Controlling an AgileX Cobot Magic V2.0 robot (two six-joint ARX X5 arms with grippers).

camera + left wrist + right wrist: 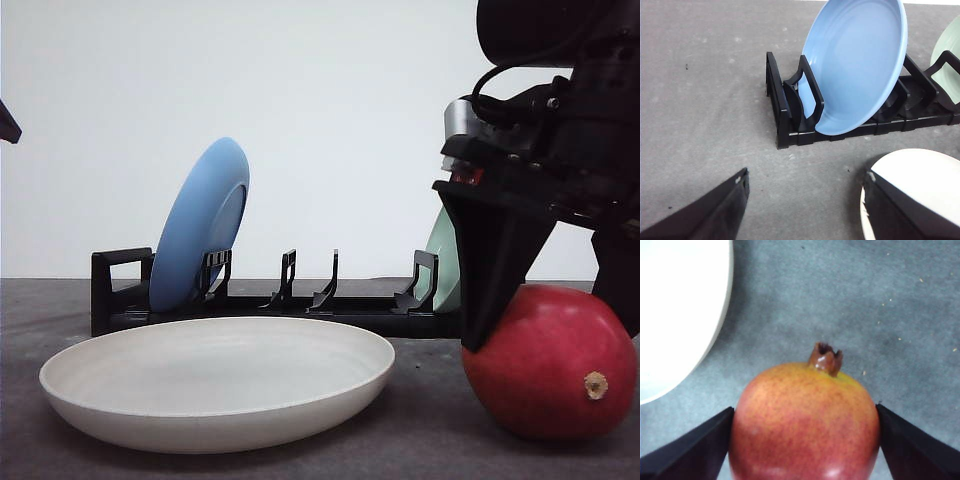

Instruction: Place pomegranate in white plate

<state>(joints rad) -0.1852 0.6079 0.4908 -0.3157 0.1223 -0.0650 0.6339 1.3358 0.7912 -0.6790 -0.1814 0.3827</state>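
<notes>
The deep-red pomegranate (545, 365) rests on the grey table at the front right, its tan nub facing the camera. My right gripper (550, 320) straddles it from above. In the right wrist view its black fingers (700, 445) press against both sides of the pomegranate (805, 415), so it is shut on the fruit. The white plate (215, 385) lies flat to the left of the fruit, a short gap away, and its rim (720, 325) shows beside the fruit. My left gripper (805, 210) hangs open over bare table next to the white plate (920, 175).
A black dish rack (300, 310) stands behind the white plate. It holds an upright blue plate (200, 225) at its left end and a pale green plate (445, 260) at its right end, behind my right gripper.
</notes>
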